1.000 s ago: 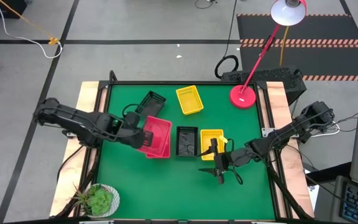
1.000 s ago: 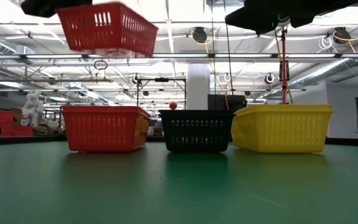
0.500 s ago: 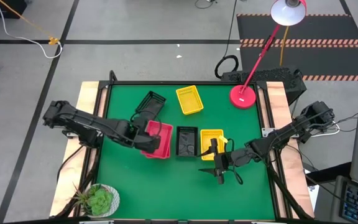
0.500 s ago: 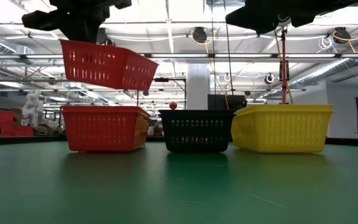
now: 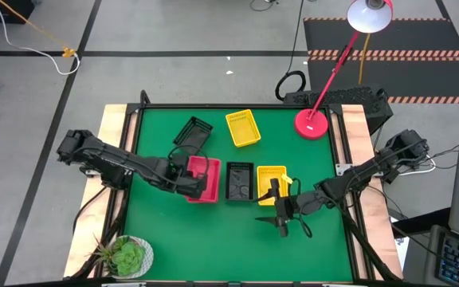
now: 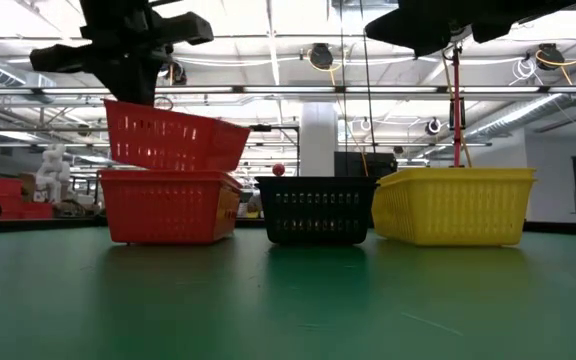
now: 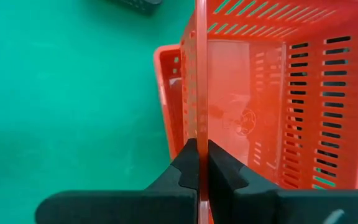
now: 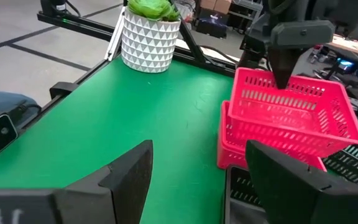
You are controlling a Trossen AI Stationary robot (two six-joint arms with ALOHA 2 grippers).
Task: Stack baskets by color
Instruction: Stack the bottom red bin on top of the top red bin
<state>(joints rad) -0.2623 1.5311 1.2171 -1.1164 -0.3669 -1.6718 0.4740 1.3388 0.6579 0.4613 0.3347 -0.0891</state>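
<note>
Left pincer (image 5: 183, 177) is clamped on the rim of a red basket (image 6: 173, 138), tilted, its low end touching the red stack (image 6: 168, 205) near the counter's (image 5: 213, 247) middle; black basket (image 5: 239, 180) just beside, yellow basket (image 5: 271, 182) next; right pincer (image 5: 280, 214) hangs wide open, empty, toward the near edge.

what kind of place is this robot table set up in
Probably a robotics lab or workshop in an industrial hall: exposed ceiling trusses with hanging lights, black-and-orange hazard-striped floor mats, and a green-topped table with wooden side rails, set on a bare grey floor.
</note>
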